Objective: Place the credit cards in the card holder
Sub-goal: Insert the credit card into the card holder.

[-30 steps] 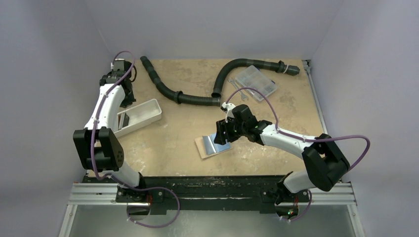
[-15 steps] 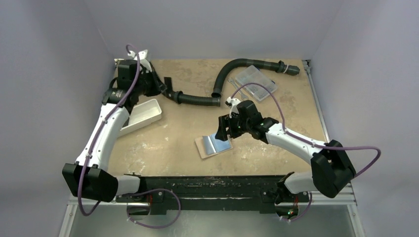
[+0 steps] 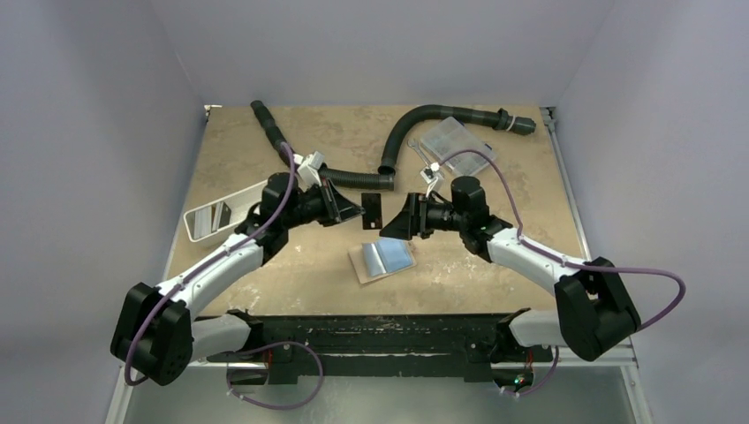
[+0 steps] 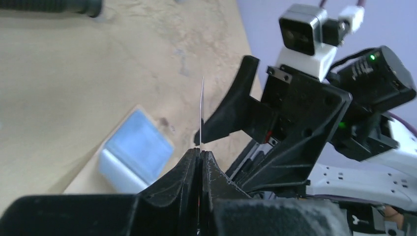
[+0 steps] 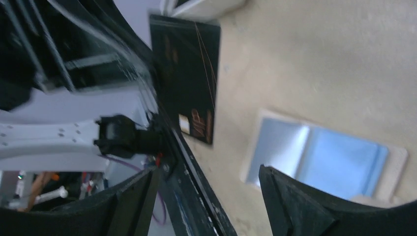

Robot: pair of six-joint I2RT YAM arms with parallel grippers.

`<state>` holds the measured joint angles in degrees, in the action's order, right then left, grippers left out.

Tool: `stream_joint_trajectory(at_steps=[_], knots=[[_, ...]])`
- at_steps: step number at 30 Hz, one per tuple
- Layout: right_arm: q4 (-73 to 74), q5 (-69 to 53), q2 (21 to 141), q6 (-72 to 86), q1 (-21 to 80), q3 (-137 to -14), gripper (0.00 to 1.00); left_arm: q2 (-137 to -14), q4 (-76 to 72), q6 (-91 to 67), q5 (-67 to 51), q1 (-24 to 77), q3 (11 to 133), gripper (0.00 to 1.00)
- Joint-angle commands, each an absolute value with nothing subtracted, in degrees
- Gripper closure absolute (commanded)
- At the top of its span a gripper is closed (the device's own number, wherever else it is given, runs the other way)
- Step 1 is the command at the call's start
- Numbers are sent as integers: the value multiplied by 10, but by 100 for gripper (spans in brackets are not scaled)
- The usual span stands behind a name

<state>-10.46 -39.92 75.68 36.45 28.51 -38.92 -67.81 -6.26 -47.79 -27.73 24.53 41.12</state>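
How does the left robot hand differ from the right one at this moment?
The left hand is shut, pinching a dark credit card by one long edge; the right hand is open and holds nothing. The left hand points toward the right side, the right hand toward the left, so they face each other. Both are black two-fingered hands hovering near the open card holder.

The tabletop (image 3: 291, 256) is matt, mottled tan board, scuffed pale in patches. The credit card (image 5: 189, 73) is smooth dark plastic with coppery print (faintly glossy). Lower right of it in the right wrist view, the card holder (image 5: 334, 157) shows a satiny blue lining.
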Motion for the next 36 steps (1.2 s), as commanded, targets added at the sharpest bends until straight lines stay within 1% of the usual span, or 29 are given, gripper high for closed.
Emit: stream_joint_trajectory(at_steps=[1,2,4,6,7,8,9,13,16,19,21,22,26,30,33,36], knots=[[-337,-464,740,524,254,-346,17,-666,-254,-548,-277,286,384,100],[-388,-473,745,562,248,-329,18,-672,-264,-553,-279,290,381,100],[-429,-490,758,590,243,-318,21,-683,-289,-565,-286,300,376,100],[-459,-502,765,608,240,-307,30,-694,-307,-573,-287,308,372,100],[-493,-503,764,631,237,-296,37,-699,-307,-573,-287,311,373,100],[-529,-505,762,653,235,-284,41,-700,-308,-572,-287,311,372,100],[-550,-506,759,665,231,-276,43,-702,-311,-573,-288,311,371,100],[-603,-520,756,688,226,-271,53,-718,-349,-598,-302,314,356,100],[-593,-518,749,685,221,-273,65,-727,-379,-618,-314,316,343,100],[-575,-517,747,671,215,-275,75,-728,-391,-627,-321,317,336,100],[-571,-522,751,670,215,-279,89,-725,-405,-635,-323,318,329,100],[-569,-523,751,670,215,-280,100,-725,-411,-639,-326,318,327,100],[-576,-531,750,671,215,-279,100,-732,-455,-665,-331,319,316,100],[-598,-530,749,688,215,-277,100,-749,-531,-702,-329,324,301,100],[-616,-534,757,707,215,-271,100,-762,-546,-704,-329,335,306,98],[-656,-541,769,737,215,-263,100,-765,-546,-703,-321,341,304,92]])
